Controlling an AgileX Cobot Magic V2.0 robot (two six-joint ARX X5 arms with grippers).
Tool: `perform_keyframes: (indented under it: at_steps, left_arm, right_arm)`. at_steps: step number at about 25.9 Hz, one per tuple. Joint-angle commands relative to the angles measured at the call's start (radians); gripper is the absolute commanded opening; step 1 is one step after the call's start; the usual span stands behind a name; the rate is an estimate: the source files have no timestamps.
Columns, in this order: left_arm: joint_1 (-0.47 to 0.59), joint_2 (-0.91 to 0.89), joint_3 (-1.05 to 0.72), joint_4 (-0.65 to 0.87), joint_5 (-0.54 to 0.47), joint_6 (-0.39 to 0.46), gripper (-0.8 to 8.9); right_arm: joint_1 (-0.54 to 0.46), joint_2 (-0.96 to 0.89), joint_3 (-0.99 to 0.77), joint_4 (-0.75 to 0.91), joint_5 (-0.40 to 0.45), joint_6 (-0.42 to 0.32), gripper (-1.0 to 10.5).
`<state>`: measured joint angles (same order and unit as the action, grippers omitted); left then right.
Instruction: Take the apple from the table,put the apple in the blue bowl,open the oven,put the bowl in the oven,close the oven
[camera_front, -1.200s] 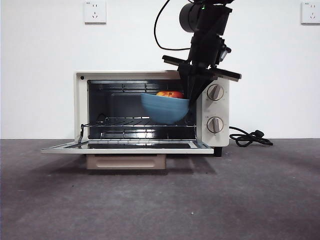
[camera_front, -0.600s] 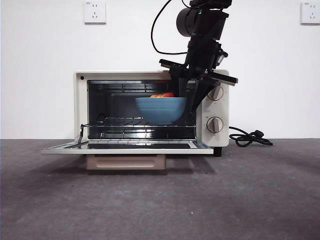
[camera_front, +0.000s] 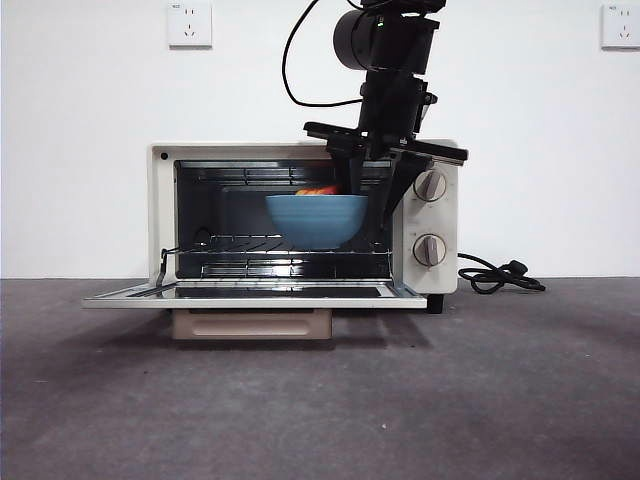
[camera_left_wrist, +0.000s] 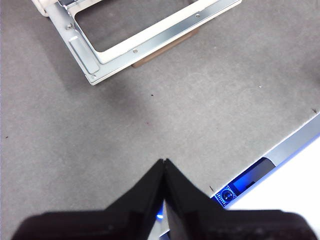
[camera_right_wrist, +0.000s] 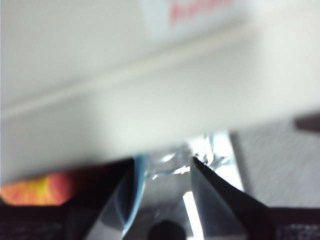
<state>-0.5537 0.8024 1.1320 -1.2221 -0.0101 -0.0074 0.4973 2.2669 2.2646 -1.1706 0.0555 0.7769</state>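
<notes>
Inside one oven (camera_front: 300, 215), one blue bowl (camera_front: 315, 220) holds one apple (camera_front: 318, 190).

My right arm comes down from above, wrist near vertical with its cable looping off behind, and the right gripper (camera_front: 368, 190) has its jaws spread, one on each side of the blue bowl (camera_front: 316, 219) rim. My left gripper (camera_left_wrist: 164, 164) is parked over the table (camera_left_wrist: 200, 110) with jaws pressed together, holding nothing.
</notes>
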Motion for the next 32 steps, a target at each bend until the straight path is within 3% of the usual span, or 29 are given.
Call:
perform_keyframes:
  at_steps: [1,10,16,20,22,25,32]
  left_arm:
    - [-0.003,-0.004,-0.007,-0.003,0.002,0.010,-0.05]
    - [-0.003,0.020,-0.007,0.017,0.001,-0.001,-0.05]
    - [0.029,0.078,-0.010,0.125,0.004,-0.021,-0.08]
    - [0.109,0.124,-0.039,0.205,0.024,-0.023,-0.09]
    - [0.162,0.141,-0.080,0.261,0.082,-0.023,-0.09]
    - [0.240,0.167,-0.171,0.357,0.234,-0.024,-0.09]
    - [0.458,0.277,-0.394,0.645,0.644,-0.128,-0.09]
  right_arm:
    - [0.002,-0.029,0.005,0.009,0.038,-0.054,1.9]
    - [0.013,-0.161,0.005,0.064,0.060,-0.232,1.9]
    - [0.085,-0.307,0.005,0.047,0.259,-0.439,1.9]
    - [0.132,-0.401,0.005,0.013,0.379,-0.582,1.9]
    - [0.156,-0.444,0.005,-0.018,0.461,-0.674,1.9]
    - [0.171,-0.495,0.005,-0.069,0.483,-0.772,1.8]
    - [0.169,-0.586,0.000,-0.161,0.460,-0.828,1.1]
